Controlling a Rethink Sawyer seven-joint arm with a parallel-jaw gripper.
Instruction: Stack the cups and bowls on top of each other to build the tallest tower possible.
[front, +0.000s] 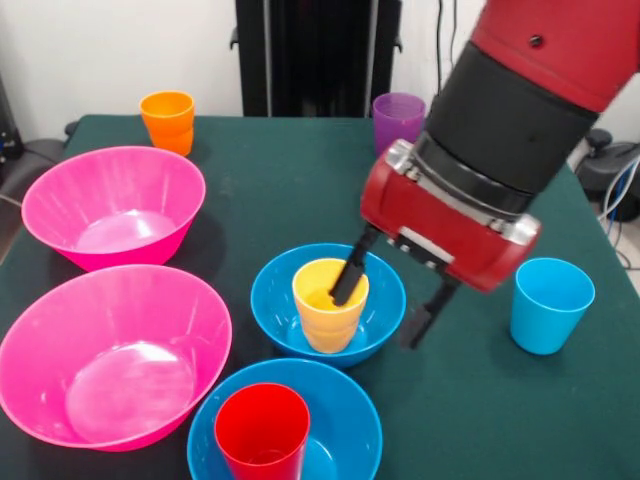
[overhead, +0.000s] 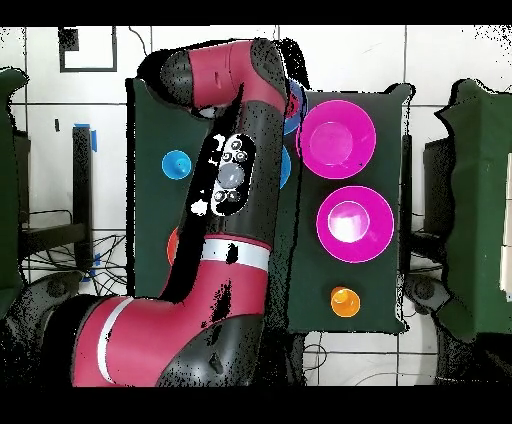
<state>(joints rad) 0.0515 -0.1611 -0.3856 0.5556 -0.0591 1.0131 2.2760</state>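
A yellow cup stands upright inside a blue bowl at the table's middle. My gripper is open. One finger shows in front of the yellow cup and the other hangs outside the bowl's right rim. A red cup stands in a second blue bowl at the near edge. A light blue cup stands alone on the right; it also shows in the overhead view. The overhead view hides the gripper under the arm.
Two large pink bowls sit on the left of the green table. An orange cup stands at the far left and a purple cup at the far middle. The arm's wide wrist hangs over the right.
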